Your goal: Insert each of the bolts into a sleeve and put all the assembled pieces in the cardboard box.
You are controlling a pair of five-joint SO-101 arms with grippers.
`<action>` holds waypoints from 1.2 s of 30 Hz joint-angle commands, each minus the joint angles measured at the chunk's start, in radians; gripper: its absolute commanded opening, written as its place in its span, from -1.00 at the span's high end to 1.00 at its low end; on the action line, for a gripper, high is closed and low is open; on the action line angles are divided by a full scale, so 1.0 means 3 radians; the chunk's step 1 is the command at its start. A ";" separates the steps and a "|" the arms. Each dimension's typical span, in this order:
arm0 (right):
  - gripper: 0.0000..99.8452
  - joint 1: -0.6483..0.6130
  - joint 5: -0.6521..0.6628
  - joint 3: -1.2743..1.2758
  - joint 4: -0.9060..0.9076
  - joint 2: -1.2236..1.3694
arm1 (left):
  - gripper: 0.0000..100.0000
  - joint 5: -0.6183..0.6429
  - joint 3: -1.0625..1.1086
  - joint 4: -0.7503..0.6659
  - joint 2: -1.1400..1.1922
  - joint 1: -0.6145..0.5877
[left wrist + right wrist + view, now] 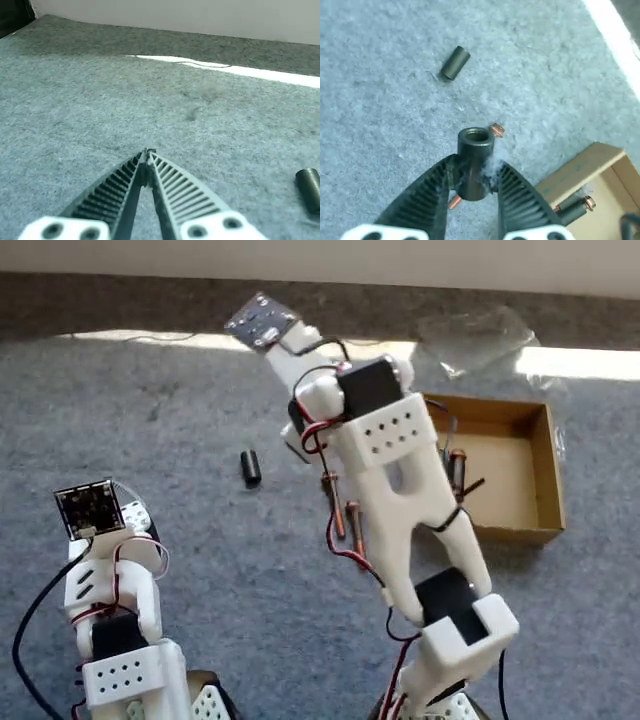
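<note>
Right gripper (475, 170) clenched on the held sleeve (475, 150), its long axis running out from the grip, open bore facing the wrist camera, loose sleeve (250, 467) lying left of centre in the high view, axis nearly up-down, left gripper (146, 152) closed, empty.

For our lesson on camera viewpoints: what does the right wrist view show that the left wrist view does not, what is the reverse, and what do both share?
Right wrist view, not the left: the right claw shut on a dark sleeve with its open end toward the camera, a copper bolt on the carpet beneath, and a corner of the cardboard box with an assembled piece inside.
Left wrist view, not the right: the left claw, shut and empty, and a pale wall beyond.
Both: the loose sleeve lying on the carpet.
</note>
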 commanded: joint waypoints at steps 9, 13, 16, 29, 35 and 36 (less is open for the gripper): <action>0.99 0.0381 -0.0107 0.0800 0.0095 -0.1542 | 0.96 -0.0353 0.0033 0.0000 -0.0028 0.0463; 0.99 0.0386 -0.0113 0.1271 -0.0018 -0.2084 | 0.96 -0.0363 0.0074 0.0000 -0.0028 0.0586; 0.99 0.0504 -0.0113 0.1711 -0.0207 -0.2488 | 0.96 -0.0363 0.0064 0.0010 -0.0028 0.0673; 0.99 0.0892 -0.0118 0.4289 -0.1522 -0.4161 | 0.96 -0.0363 -0.0407 0.0731 -0.0028 0.1573; 0.99 0.0928 -0.0317 0.5020 -0.1874 -0.4657 | 0.96 -0.0338 -0.0565 0.0742 0.0003 0.1972; 0.99 0.0990 -0.0348 0.5107 -0.1951 -0.4713 | 0.96 -0.0281 -0.0580 0.0757 0.0003 0.2074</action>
